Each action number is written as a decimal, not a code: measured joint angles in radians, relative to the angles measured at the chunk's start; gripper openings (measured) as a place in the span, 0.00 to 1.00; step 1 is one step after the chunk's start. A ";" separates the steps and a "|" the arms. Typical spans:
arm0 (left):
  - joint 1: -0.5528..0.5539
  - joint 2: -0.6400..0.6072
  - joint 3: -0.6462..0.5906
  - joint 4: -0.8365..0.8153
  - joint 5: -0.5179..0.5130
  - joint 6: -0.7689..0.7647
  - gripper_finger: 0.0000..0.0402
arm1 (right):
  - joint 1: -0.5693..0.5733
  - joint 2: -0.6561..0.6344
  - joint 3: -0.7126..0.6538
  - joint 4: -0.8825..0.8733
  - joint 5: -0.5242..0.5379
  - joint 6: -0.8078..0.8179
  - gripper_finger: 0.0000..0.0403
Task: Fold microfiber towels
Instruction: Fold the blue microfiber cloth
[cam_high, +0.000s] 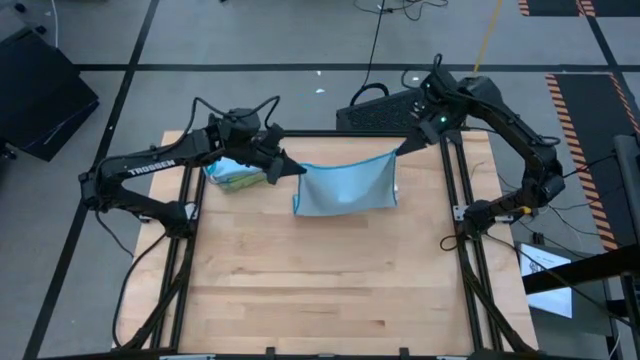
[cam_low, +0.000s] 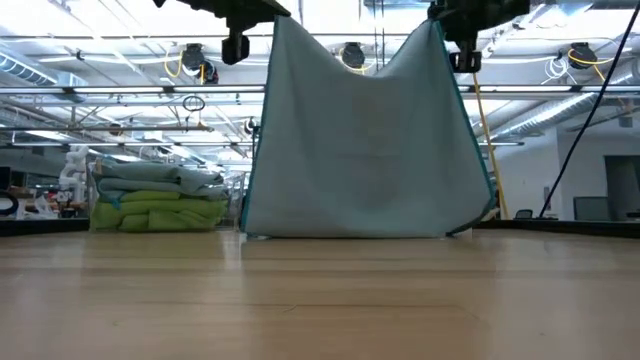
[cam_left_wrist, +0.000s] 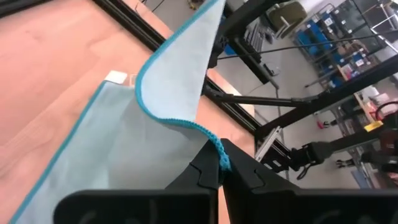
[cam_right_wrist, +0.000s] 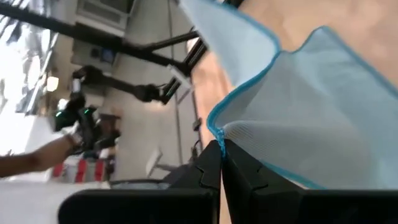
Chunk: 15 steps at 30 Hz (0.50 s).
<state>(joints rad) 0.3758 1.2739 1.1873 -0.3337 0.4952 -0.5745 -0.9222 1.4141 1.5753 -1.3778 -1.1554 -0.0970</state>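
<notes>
One blue towel held up; stack behind

Front half of surface bare, free to pass. Hanging blue towel blocks mid-rear w/ bottom edge touching wood; folded towel stack blocks rear-left.

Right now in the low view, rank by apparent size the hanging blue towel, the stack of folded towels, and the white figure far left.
1. hanging blue towel, though it hangs nearer the camera
2. stack of folded towels
3. white figure, far behind the table
</notes>
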 joint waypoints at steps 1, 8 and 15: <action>-0.001 0.000 0.000 -0.001 -0.002 0.001 0.02 | 0.004 0.000 0.000 0.027 0.012 0.024 0.00; -0.001 0.000 0.000 0.006 -0.006 0.000 0.02 | 0.000 0.000 0.000 0.316 0.085 0.293 0.00; -0.011 0.000 0.000 0.005 -0.005 0.003 0.02 | 0.095 -0.019 0.000 0.408 0.078 0.423 0.00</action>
<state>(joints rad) 0.3645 1.2739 1.1873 -0.3286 0.4900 -0.5711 -0.8270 1.3947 1.5749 -0.9693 -1.0773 0.3255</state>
